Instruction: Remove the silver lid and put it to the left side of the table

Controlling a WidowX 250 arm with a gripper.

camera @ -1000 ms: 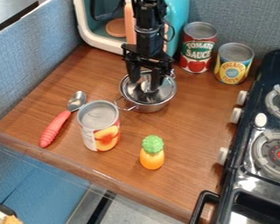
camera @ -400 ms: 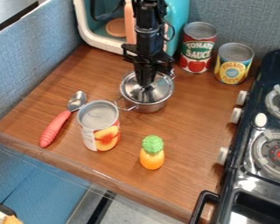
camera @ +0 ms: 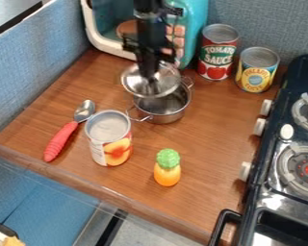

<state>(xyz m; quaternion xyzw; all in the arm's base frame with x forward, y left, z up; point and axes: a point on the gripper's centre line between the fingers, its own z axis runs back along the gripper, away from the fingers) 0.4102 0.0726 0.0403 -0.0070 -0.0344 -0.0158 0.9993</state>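
The black gripper [camera: 148,77] hangs at the upper middle of the view, shut on the knob of the silver lid [camera: 134,84]. Held up above the silver pot [camera: 167,117], the lid sits to its upper left and hides part of the pot's rim. Much of the pot's inside can be seen to the right of and below the lid. The knob itself is hidden between the fingertips. At the left, the wooden table [camera: 44,113] carries a spoon.
The red-handled spoon [camera: 61,139] lies left of a peach can [camera: 109,139]. A toy pineapple [camera: 167,168] stands in front. Tomato sauce [camera: 217,53] and pineapple [camera: 257,70] cans are behind right, a teal toy microwave [camera: 196,29] behind, a stove [camera: 291,153] right.
The gripper first closed on the lid's knob. It has since risen and moved a little left with the lid, uncovering the pot, which stays in place.
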